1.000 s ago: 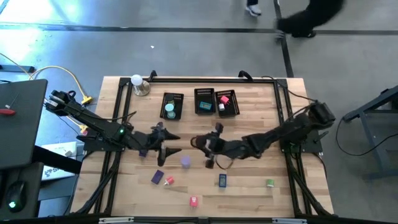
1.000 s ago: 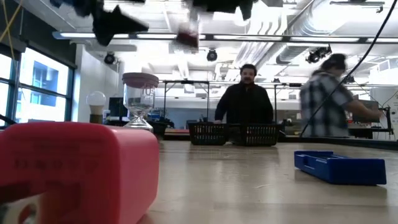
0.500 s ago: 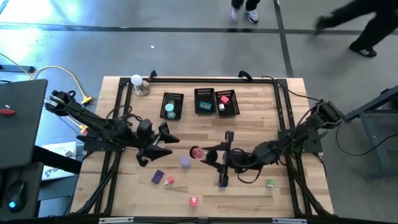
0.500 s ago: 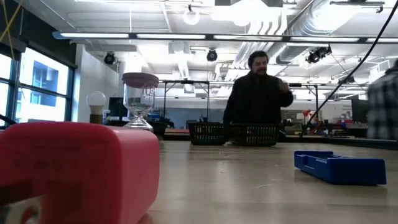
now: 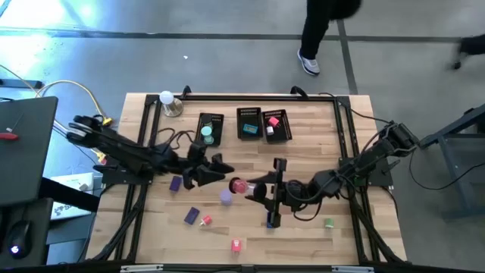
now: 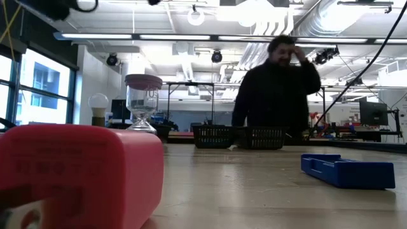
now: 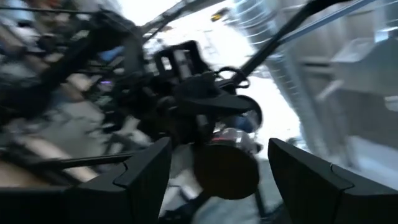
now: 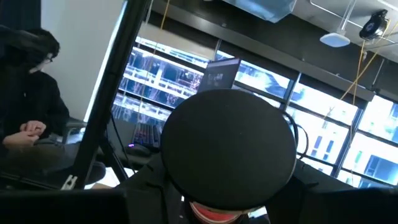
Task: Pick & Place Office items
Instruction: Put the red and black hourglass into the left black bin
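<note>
the pink sand timer sat clamped in the right gripper (image 5: 248, 186); left gripper (image 5: 221, 168), fingers apart, just beside it. recommended aligning before release.

Three black baskets (image 5: 242, 123). Two robot arms (image 5: 125, 155). One white ball lamp (image 5: 167, 99). About ten small colourful pieces (image 5: 192, 215) in view.

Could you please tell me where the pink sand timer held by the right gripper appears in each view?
High view: the pink sand timer is near the table's centre, at the tips of the right gripper.
Low view: not in it.
Left wrist view: centre, blurred.
Right wrist view: fills the centre, seen end-on.
Shared landmark: the right gripper holding it.
</note>
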{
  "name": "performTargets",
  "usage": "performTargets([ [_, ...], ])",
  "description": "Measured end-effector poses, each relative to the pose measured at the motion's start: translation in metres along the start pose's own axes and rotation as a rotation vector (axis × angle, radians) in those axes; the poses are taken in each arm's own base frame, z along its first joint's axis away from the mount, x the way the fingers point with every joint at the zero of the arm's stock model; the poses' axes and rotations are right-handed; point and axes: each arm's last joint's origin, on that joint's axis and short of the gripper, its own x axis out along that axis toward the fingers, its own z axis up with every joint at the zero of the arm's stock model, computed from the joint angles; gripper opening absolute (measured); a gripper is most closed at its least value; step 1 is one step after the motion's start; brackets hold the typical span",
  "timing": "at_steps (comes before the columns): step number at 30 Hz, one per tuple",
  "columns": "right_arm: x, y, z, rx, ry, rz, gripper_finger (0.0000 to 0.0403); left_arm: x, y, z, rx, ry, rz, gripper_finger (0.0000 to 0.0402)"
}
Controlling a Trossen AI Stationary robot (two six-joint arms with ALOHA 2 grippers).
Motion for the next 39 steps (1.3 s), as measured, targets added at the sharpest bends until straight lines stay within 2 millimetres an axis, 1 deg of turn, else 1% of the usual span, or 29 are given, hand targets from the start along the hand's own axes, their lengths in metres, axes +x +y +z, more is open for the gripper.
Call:
performTargets([
  [2,0.0,0.0,0.0,-0.002,0.003,0.0,0.0152,0.002,0.006,-0.002,-0.017,-0.018,-0.07,0.026],
  [4,0.001,-0.001,-0.001,-0.003,0.003,-0.001,0.0152,0.003,0.013,-0.004,-0.031,-0.043,-0.103,0.026],
  [8,0.002,-0.003,-0.003,-0.01,0.016,-0.01,0.0152,0.006,0.031,-0.012,-0.085,-0.04,-0.081,0.026],
  [11,0.003,-0.005,-0.006,-0.021,0.036,-0.017,0.0152,0.008,0.037,-0.014,-0.106,-0.048,-0.089,0.026],
  [16,0.005,-0.007,-0.01,-0.012,0.067,-0.015,0.0152,0.011,0.034,-0.014,-0.083,-0.063,-0.123,0.026],
  [22,0.006,-0.008,-0.011,-0.013,0.068,-0.012,0.0152,0.016,0.027,-0.015,-0.08,-0.026,-0.172,0.026],
  [31,0.01,-0.017,-0.014,0.012,0.066,-0.046,0.0152,0.017,0.029,-0.017,-0.056,-0.011,-0.148,0.026],
  [39,0.011,-0.02,-0.016,0.003,0.071,-0.053,0.0152,0.017,0.029,-0.017,-0.043,-0.013,-0.147,0.026],
])
